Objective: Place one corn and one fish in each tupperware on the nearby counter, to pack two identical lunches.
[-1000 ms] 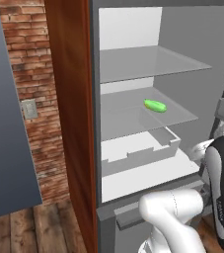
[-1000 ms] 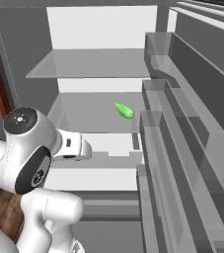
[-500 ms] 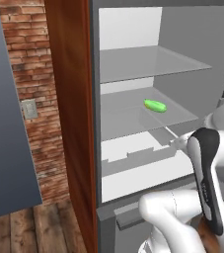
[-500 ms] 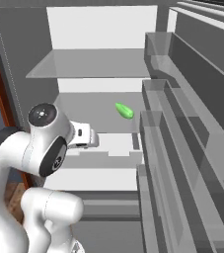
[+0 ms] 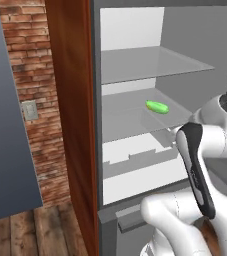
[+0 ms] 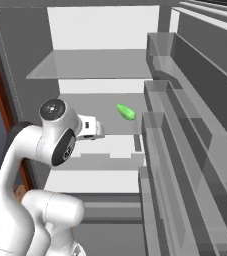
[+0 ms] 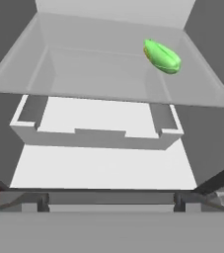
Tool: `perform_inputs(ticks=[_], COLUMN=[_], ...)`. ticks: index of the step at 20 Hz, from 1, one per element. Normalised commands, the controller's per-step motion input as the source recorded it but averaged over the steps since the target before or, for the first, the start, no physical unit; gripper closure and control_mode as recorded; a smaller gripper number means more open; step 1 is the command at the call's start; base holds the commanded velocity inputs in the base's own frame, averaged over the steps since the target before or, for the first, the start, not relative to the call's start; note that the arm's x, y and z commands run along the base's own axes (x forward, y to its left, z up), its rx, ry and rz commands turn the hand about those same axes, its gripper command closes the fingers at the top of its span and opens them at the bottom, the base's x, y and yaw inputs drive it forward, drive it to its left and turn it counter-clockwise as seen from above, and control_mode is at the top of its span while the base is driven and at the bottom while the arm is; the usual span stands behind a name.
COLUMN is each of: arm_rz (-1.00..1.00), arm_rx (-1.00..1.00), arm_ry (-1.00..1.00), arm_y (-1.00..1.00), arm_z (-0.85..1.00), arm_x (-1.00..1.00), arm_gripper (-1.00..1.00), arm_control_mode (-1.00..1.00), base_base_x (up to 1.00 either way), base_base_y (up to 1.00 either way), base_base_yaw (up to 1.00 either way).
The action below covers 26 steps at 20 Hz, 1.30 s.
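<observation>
Grey fridge shelves stand open in front of me, framed on the left by a reddish-brown wooden cabinet side [image 5: 70, 125] and a red brick wall [image 5: 30, 75]. On the middle glass shelf [image 5: 130, 120] lies the bright green corn cob with paler ends [image 5: 157, 106], alone, towards the right and rear of the shelf; from my hand it sits up and to the right [image 7: 162, 57], and from the right base camera it lies just left of the grey door bins [image 6: 126, 112].

My arm has swung up and forward over the last second: the elbow that sat low at the picture's edge now stands tall before the shelves, and my hand points into the fridge, below the level of the cob. My jaws stand fully wide and hold nothing.

I judge this the start of the reach for the corn. Nothing is packed yet, and I must lift my hand to shelf height and shift right before closing.
</observation>
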Motion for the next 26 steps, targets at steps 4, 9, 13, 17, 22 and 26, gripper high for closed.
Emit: perform_inputs(ticks=[4,9,13,17,22,26], arm_rz=[0.01,0.02,0.01,0.0,0.01,0.01], arm_rx=[-0.02,0.0,0.0,0.0,0.0,0.0], arm_ry=[-0.08,-0.12,-0.05,0.0,0.0,0.0], arm_y=[-0.13,-0.18,-0.16,-0.14,-0.01,-0.01], arm_z=[-0.03,-0.19,-0.03,0.0,0.0,0.0], arm_x=[0.45,0.36,0.41,0.45,0.48,0.4], arm_gripper=[-1.0,-1.0,-1.0,-1.0,-1.0,-1.0], arm_control_mode=[-1.0,-1.0,-1.0,-1.0,-1.0,-1.0], base_base_x=[0.0,0.0,0.0,0.0,0.0,0.0], base_base_y=[0.0,0.0,0.0,0.0,0.0,0.0], base_base_yaw=[0.0,0.0,0.0,0.0,0.0,0.0])
